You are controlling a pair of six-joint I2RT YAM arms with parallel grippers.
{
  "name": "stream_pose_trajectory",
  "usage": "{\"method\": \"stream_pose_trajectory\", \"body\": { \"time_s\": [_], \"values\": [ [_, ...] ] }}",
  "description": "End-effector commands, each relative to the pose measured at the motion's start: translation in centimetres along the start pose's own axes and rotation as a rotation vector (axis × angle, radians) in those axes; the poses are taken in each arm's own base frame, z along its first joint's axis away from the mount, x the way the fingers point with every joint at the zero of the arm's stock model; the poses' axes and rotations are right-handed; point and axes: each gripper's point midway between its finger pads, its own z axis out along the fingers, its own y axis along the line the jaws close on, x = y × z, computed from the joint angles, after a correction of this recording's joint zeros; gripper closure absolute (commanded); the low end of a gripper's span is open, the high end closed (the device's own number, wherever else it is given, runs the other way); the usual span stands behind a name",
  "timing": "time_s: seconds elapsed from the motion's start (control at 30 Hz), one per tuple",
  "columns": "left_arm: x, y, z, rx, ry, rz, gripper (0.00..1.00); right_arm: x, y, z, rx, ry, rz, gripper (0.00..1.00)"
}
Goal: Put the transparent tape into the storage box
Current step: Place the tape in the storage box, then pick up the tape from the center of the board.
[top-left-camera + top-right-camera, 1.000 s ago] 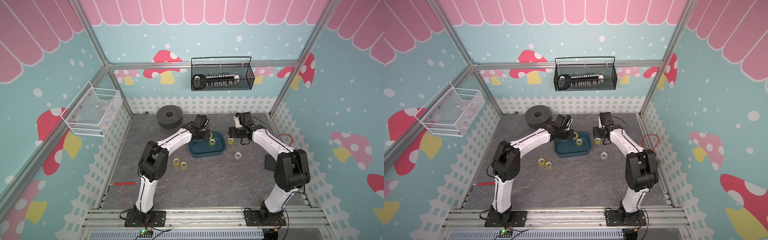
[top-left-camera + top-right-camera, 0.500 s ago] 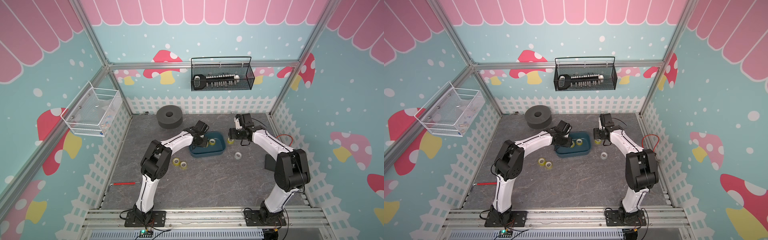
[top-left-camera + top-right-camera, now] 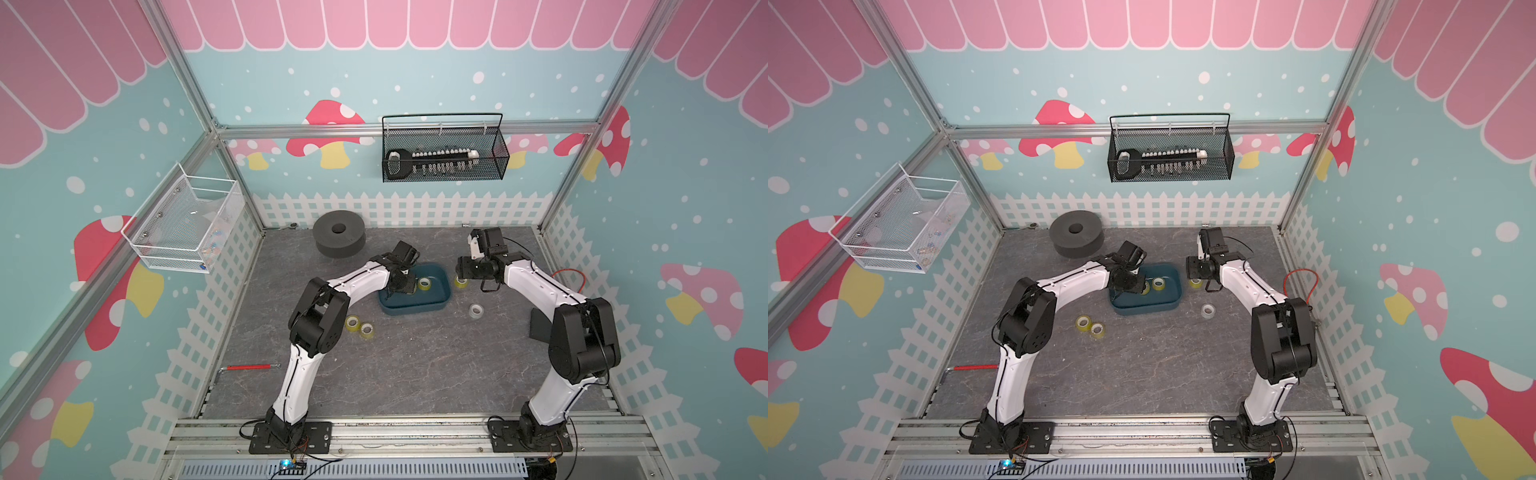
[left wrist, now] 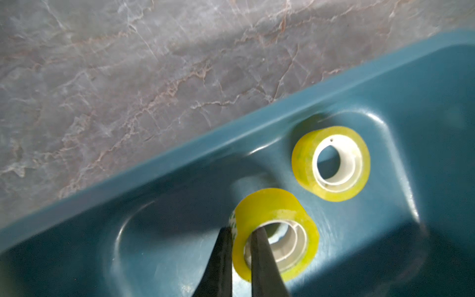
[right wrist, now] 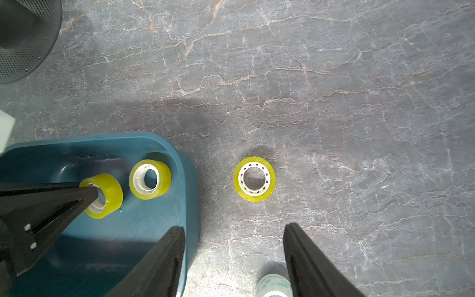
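From my remote seat I can read nothing: green print runs along the edge of the tape roll point(image 4: 276, 232) pinched in the left gripper point(image 4: 240, 232), and more faint green lettering marks the pale roll point(image 5: 273, 285) on the floor, both too blurred and small to make out

A: Walls? Note them.
B: Teal panels point(image 3: 436, 75) with white dots, red-and-yellow mushrooms, pink scalloped trim on top, a white picket-fence strip point(image 3: 399, 210) at the base. Aluminium frame posts point(image 3: 183, 79) at the corners.
A: Floor?
B: Grey marbled surface point(image 3: 415, 365) with pale and rusty veins, evenly lit, soft shadows.
A: Fixtures?
B: Black wire-mesh basket point(image 3: 442, 153) hangs on the back wall; white mesh basket point(image 3: 183, 228) on the left wall. Slotted aluminium rail point(image 3: 407, 432) along the front edge.
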Motion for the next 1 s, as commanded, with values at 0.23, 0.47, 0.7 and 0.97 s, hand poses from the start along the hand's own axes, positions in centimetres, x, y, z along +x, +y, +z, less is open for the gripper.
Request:
{"method": "stream_pose_trajectory", "body": {
  "time_s": [0.23,0.47,0.7,0.97],
  "values": [
    [0.3,1.1,0.9,-0.038,0.012,-0.019,0.71,0.7,-0.1,0.6,-0.003,0.019,0.003,0.33],
    [-0.3,1.0,0.6,-0.039,-0.003,-0.029,0.58,0.7,-0.1,0.8,-0.007,0.021,0.000,0.33],
    [-2.4,0.6,-2.3,-0.025,-0.098,-0.040,0.53,1.1,-0.3,1.3,0.004,0.034,-0.008,0.33],
    [-6.8,0.3,-10.8,0.048,-0.336,-0.106,0.36,2.0,-1.3,3.9,0.010,0.073,0.002,0.37]
  ]
}}
